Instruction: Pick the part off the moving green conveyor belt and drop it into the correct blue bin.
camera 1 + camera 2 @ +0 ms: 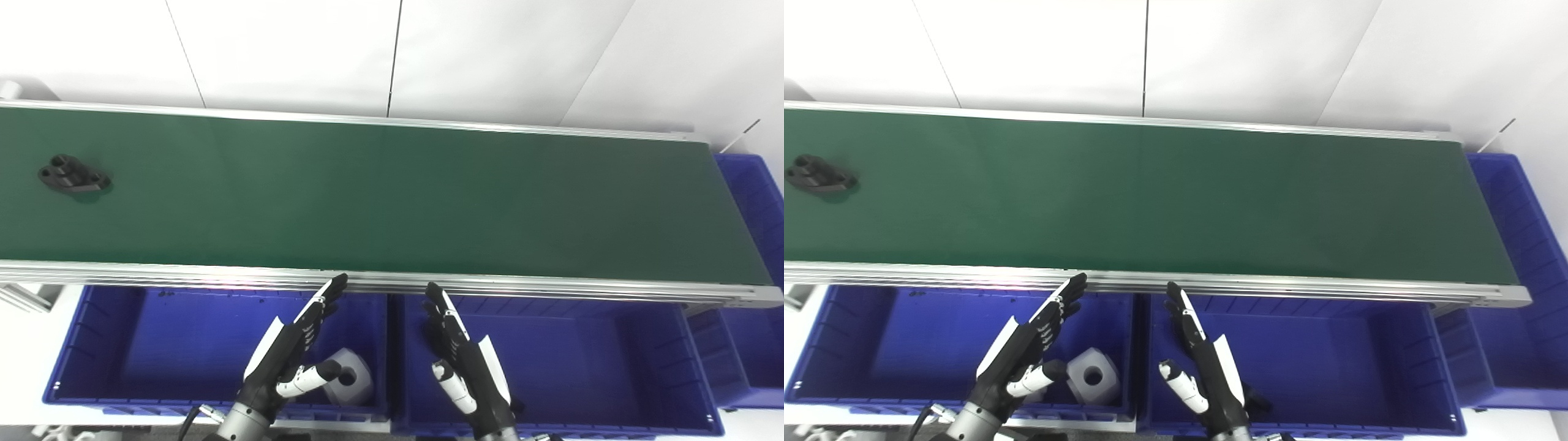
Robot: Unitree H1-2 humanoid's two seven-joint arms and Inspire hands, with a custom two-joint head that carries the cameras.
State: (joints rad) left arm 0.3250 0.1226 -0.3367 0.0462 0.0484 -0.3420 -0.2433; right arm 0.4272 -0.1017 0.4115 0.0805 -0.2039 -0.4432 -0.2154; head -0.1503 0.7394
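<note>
A black part point(73, 175) with round holes lies on the green conveyor belt point(392, 196) at its far left; it also shows in the right eye view point(819, 174). My left hand point(288, 352) is open and empty, held over the left blue bin point(122, 343), fingers pointing to the belt's near rail. My right hand point(465, 361) is open and empty over the middle blue bin point(582, 361). Both hands are far from the black part.
A white block with a hole point(1093, 375) lies in the left bin's right corner, just by my left hand. A third blue bin point(753, 245) stands past the belt's right end. An aluminium rail point(392, 280) runs along the belt's near edge.
</note>
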